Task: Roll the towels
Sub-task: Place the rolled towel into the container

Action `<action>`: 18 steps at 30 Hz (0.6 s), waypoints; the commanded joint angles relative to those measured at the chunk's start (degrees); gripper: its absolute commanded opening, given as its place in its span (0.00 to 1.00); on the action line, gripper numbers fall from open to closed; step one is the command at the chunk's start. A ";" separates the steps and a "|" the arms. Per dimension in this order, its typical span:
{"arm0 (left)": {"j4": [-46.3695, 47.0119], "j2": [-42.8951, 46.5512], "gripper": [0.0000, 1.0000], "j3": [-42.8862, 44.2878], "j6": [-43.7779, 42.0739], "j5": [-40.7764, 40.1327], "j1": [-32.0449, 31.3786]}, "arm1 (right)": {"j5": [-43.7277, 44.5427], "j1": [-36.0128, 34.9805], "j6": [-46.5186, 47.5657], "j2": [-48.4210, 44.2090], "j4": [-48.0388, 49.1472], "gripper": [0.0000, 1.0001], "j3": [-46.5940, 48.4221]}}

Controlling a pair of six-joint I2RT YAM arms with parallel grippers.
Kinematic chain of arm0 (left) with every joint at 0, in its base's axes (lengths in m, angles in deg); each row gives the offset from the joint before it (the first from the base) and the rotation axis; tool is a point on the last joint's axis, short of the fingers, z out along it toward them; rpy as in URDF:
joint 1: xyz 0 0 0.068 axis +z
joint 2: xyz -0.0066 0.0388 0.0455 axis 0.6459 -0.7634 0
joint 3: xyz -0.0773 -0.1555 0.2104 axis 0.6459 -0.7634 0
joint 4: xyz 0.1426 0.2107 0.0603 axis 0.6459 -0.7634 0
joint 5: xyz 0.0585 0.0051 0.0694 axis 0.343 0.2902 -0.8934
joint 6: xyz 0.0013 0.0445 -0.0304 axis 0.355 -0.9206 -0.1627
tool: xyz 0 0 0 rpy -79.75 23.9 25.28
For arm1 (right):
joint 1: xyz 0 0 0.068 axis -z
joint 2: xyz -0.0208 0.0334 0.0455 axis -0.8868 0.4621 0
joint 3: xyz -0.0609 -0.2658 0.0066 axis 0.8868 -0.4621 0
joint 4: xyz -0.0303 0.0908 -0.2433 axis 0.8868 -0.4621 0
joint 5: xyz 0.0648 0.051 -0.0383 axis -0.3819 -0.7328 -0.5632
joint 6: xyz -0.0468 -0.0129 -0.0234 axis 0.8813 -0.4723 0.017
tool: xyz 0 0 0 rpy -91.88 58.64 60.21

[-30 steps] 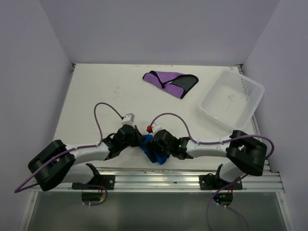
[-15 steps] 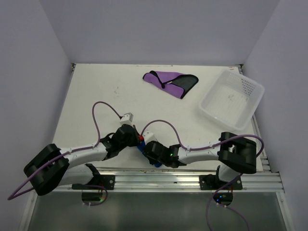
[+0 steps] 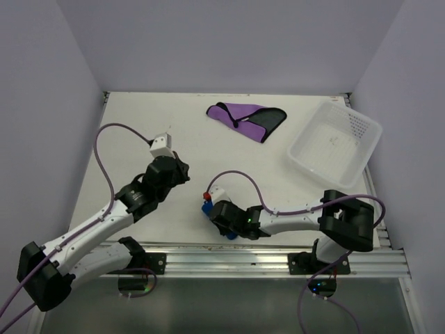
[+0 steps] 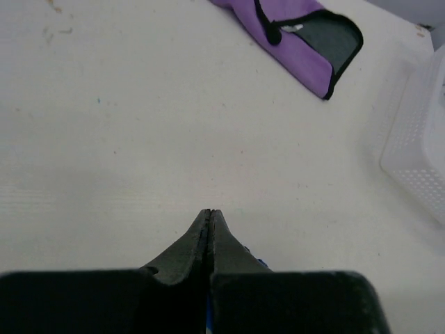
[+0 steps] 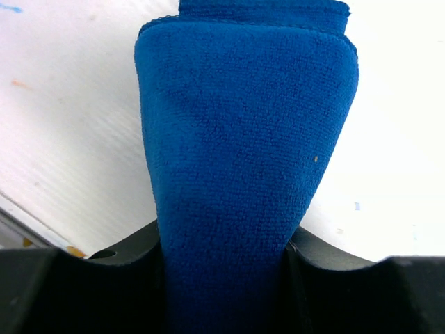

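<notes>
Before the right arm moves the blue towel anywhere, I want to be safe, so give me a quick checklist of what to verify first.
1. Right gripper clamped on the blue towel: ok, cloth fills the gap between its fingers.
2. Left gripper away from the blue towel: ok, shut and holding nothing.
3. Blue towel's roll tight: cannot tell, the arm hides most of it.
4. Purple towel rolled: not ok, it lies unrolled at the far side.
5. Basket out of the arms' way: ok, far right.
</notes>
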 commanded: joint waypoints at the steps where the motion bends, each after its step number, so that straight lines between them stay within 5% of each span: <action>1: -6.71 3.09 0.02 6.03 -6.91 -7.11 1.18 | -0.34 4.57 1.63 -4.09 -4.02 0.00 0.53; 18: -11.81 4.16 0.03 16.24 -17.73 -12.39 1.36 | -2.55 29.09 12.27 -13.15 -16.31 0.00 18.36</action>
